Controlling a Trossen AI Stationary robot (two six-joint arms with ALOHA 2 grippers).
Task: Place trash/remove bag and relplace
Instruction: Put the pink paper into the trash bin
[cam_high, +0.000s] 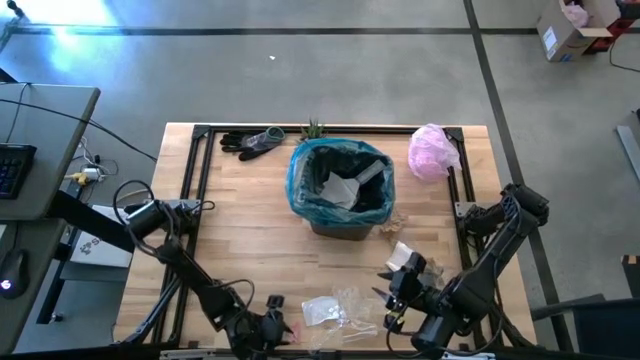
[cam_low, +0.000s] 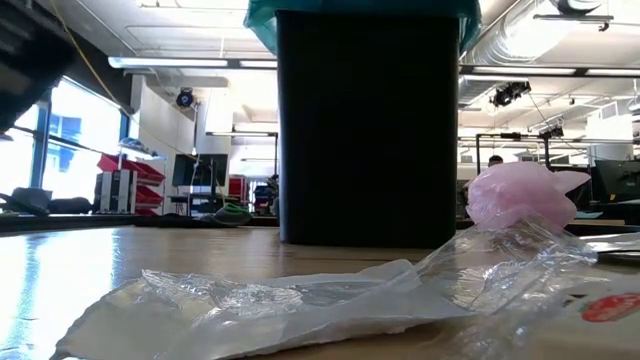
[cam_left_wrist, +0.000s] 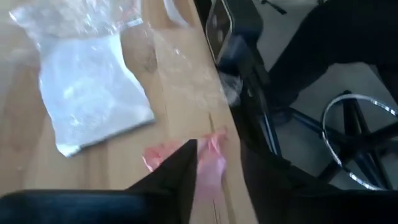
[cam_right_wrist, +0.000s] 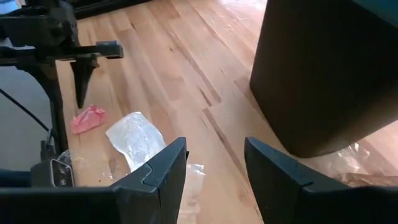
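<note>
A dark bin (cam_high: 345, 222) lined with the teal bag (cam_high: 300, 180) stands mid-table, with pale scraps inside. Trash lies near the table's front edge: clear wrappers (cam_high: 340, 308), white scraps (cam_high: 403, 255) and a small red scrap (cam_right_wrist: 87, 118). My left gripper (cam_left_wrist: 219, 152) is open at the front edge, its fingers on either side of the red scrap (cam_left_wrist: 208, 165), which lies on the table. My right gripper (cam_right_wrist: 214, 165) is open above the table to the right of the wrappers, pointing toward a clear wrapper (cam_right_wrist: 137, 140), with nothing between its fingers. My left gripper comes at the red scrap (cam_left_wrist: 211, 171) from above, slanting down, open. Whether a finger touches the scrap, I cannot tell.
A pale pink plastic bag (cam_high: 432, 150) sits at the far right, dark gloves (cam_high: 250, 140) and a small plant (cam_high: 314, 128) along the far edge. Another clear wrapper (cam_right_wrist: 348, 158) lies at the bin's foot. Bare wood lies left of the bin.
</note>
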